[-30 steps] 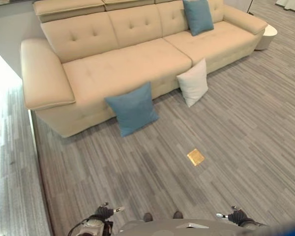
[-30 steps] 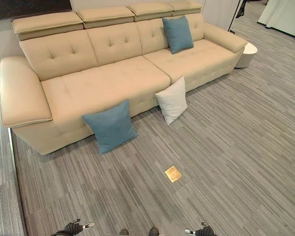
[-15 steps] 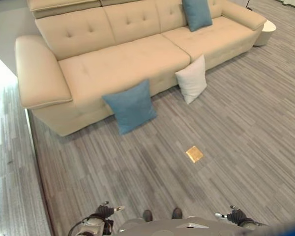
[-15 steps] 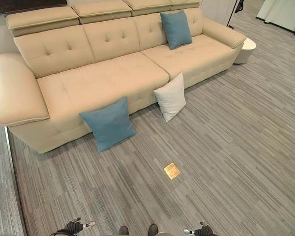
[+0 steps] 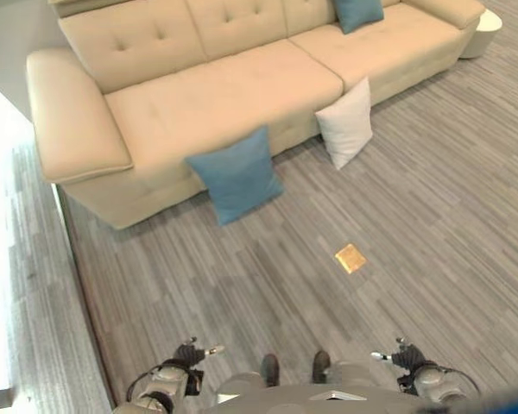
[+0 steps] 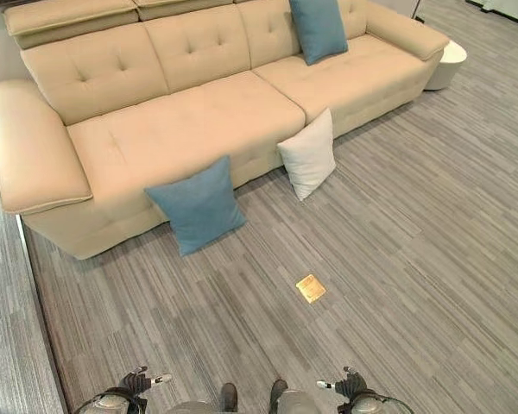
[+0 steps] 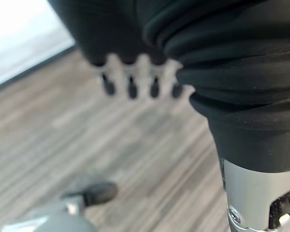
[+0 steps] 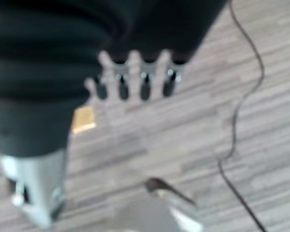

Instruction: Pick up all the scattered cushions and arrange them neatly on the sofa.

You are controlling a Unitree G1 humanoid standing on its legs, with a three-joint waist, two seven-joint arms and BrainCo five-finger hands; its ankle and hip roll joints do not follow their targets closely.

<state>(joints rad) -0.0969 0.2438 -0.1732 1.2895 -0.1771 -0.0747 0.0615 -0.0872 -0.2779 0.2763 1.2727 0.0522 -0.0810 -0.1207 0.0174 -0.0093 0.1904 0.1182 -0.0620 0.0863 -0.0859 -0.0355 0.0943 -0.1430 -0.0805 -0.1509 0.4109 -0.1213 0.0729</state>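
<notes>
A beige sofa is seen across the upper part of the right eye view. Two cushions remain on the floor, each propped against the sofa front: a blue cushion left of centre and a white cushion just right of centre. A second blue cushion is already placed upright against the backrest at the upper right. A small yellow floor plate is set in the floor below the white cushion. The left hand is held at the lower left edge and the right hand at the lower right edge, both well apart from every cushion. In the wrist views, the fingers of the left hand and the fingers of the right hand are extended and relaxed, with nothing gripped. The floor blue cushion lies ahead of the left hand, slightly toward the centre; its lower edge runs roughly parallel to the sofa front. The left hand is judged nearer to it, the right hand nearer to the white cushion. An approach toward the sofa is judged necessary before any grasp.
</notes>
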